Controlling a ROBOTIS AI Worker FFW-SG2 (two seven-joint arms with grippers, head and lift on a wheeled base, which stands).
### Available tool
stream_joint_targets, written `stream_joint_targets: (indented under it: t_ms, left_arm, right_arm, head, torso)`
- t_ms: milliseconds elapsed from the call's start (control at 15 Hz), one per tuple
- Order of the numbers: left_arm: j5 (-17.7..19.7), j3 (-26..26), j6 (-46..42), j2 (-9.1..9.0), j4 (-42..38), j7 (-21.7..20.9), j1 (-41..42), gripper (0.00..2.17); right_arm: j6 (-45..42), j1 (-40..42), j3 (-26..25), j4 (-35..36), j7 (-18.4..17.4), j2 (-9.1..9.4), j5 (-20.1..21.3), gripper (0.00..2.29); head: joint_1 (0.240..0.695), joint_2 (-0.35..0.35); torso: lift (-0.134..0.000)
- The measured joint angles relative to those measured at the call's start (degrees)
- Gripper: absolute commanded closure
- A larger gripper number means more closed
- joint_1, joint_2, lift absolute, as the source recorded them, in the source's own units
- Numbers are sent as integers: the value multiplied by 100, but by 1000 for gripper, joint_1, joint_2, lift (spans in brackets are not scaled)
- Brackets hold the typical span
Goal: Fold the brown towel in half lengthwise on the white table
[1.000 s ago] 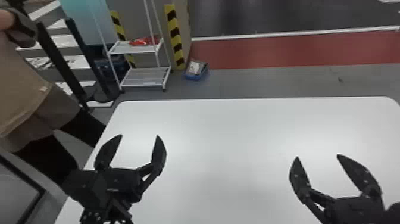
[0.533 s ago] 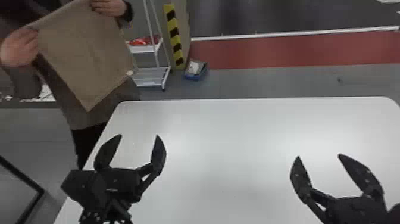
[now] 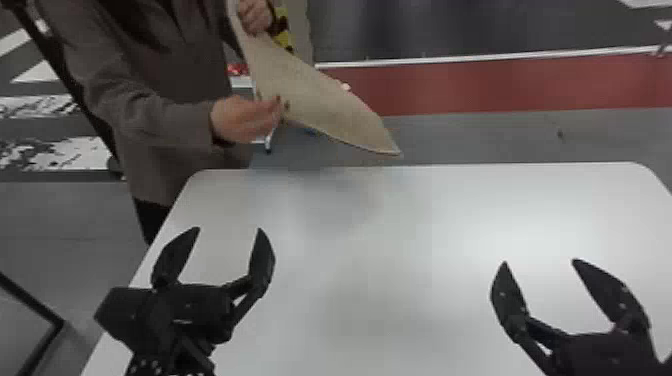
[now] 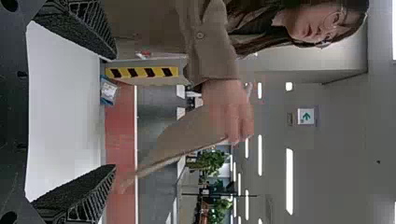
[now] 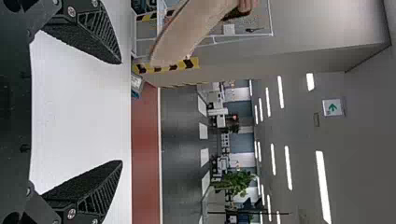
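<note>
Brown towel [image 3: 310, 92] beyond left claw [image 3: 229, 229]

Left gripper [image 3: 229, 230] and right gripper [image 3: 540, 262] both appear wide open.

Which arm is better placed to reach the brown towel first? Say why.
Probably the left: the brown towel, in a person's hands near the white table's far edge, hangs mostly nearer the open, empty left end effector.
</note>
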State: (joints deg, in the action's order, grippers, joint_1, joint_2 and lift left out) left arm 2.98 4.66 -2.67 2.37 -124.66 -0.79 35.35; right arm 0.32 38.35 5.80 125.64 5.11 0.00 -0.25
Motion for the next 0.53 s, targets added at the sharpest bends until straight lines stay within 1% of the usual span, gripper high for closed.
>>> stream_joint_targets:
  t_ms: [533]
  left_arm:
    - [-6, -26, -75, 0, -58, 6, 176, 39]
  right_arm:
    - [-105, 149, -59, 64, 73, 0, -106, 127]
  head:
    - [695, 150]
  torso:
    - [-57]
